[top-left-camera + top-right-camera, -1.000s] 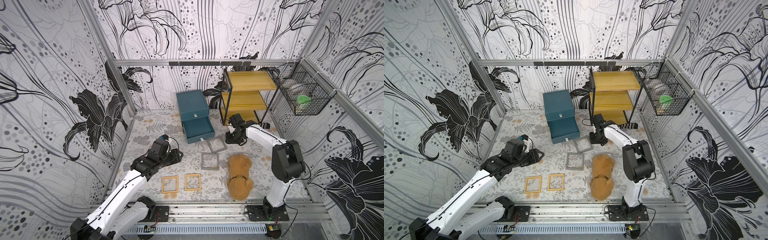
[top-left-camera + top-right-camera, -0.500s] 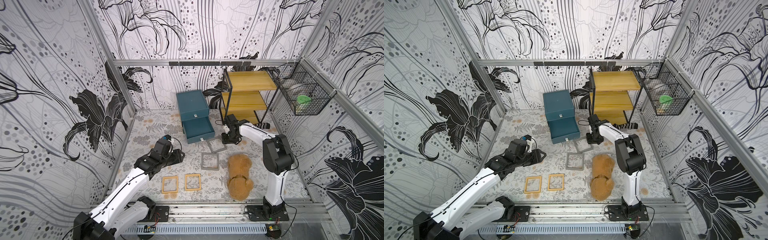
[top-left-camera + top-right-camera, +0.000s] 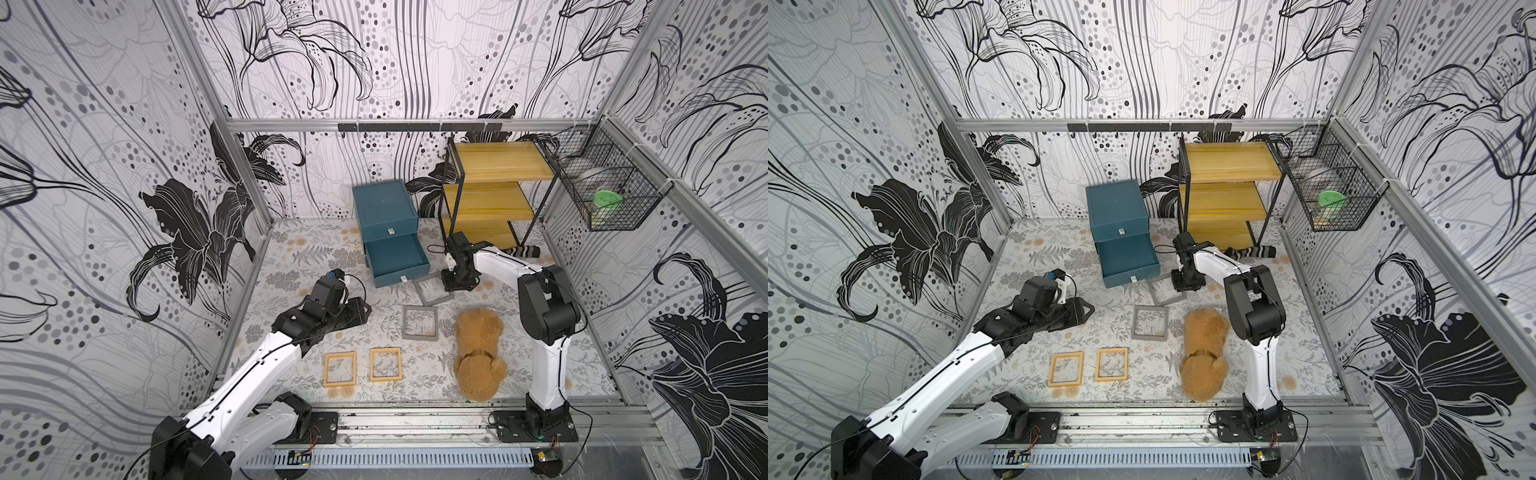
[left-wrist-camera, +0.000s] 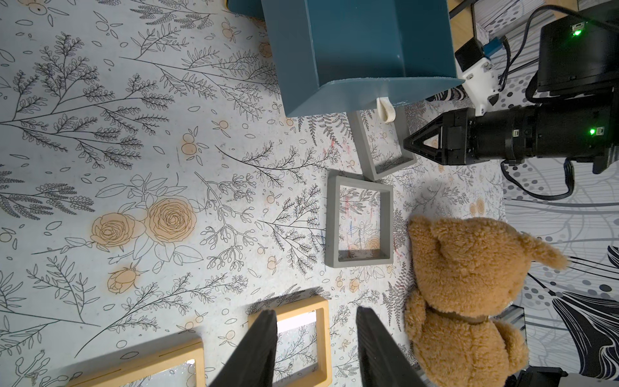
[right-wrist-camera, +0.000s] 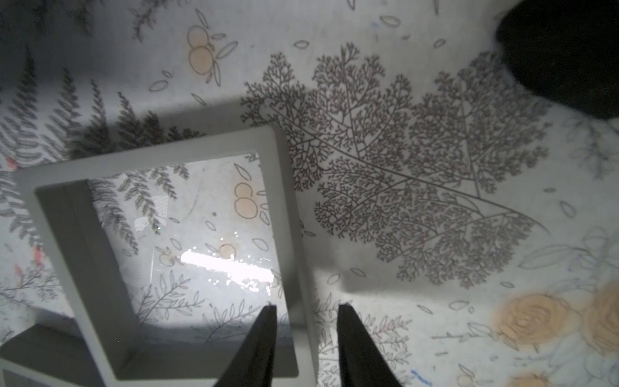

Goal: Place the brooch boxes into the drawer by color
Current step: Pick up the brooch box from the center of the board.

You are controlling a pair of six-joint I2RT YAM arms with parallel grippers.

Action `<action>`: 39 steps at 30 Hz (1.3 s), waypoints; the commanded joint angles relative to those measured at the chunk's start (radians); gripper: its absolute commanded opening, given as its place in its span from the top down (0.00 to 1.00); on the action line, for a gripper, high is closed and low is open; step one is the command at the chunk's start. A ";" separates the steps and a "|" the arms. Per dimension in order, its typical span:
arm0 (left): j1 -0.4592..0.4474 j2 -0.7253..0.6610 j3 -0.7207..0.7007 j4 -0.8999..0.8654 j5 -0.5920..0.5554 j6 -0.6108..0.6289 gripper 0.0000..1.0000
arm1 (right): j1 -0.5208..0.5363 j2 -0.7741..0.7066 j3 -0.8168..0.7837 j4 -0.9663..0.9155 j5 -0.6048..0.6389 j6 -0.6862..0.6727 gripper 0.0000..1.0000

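Two grey brooch boxes and two yellow-tan ones lie on the floral mat. My right gripper (image 3: 450,286) (image 3: 1181,286) (image 5: 305,306) stands over the grey box (image 3: 436,300) (image 3: 1169,302) (image 5: 284,201) just in front of the drawer. Its jaws straddle that box's side wall, one finger over the clear centre and one outside, with gaps showing. The second grey box (image 3: 419,337) (image 4: 331,221) lies nearer the front. My left gripper (image 3: 365,309) (image 4: 316,310) hovers open and empty above a yellow-tan box (image 3: 385,379) (image 4: 323,335); its twin (image 3: 340,384) lies beside it. One teal drawer (image 3: 395,255) is pulled out and empty.
A brown teddy bear (image 3: 478,353) lies face down right of the boxes, close to the right arm's base. A yellow shelf rack (image 3: 494,199) stands behind the right gripper, with a striped object (image 3: 523,250) at its foot. A wire basket (image 3: 606,195) hangs on the right wall.
My right gripper has shifted left onto the edge of the grey box by the drawer and its jaws have narrowed. My left gripper has drifted a little to the right.
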 commanded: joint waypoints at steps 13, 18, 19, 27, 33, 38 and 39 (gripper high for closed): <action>-0.007 0.037 0.048 0.062 0.012 0.016 0.57 | 0.007 0.024 -0.001 -0.025 0.008 -0.023 0.71; -0.008 0.039 0.051 0.065 0.015 0.017 0.57 | 0.006 0.020 -0.010 -0.023 0.012 -0.023 0.75; -0.007 0.041 0.051 0.066 0.015 0.017 0.57 | 0.007 0.020 -0.010 -0.023 0.012 -0.024 0.76; -0.008 0.046 0.051 0.071 0.024 0.022 0.57 | 0.010 0.024 -0.018 -0.026 0.016 -0.030 0.82; -0.009 0.050 0.051 0.076 0.028 0.022 0.57 | 0.018 0.023 -0.022 -0.031 0.036 -0.039 0.87; -0.010 0.050 0.054 0.081 0.032 0.026 0.57 | 0.043 0.000 -0.025 -0.044 0.088 -0.034 0.99; -0.011 0.053 0.054 0.081 0.035 0.028 0.57 | 0.048 -0.007 -0.024 -0.050 0.107 -0.028 1.00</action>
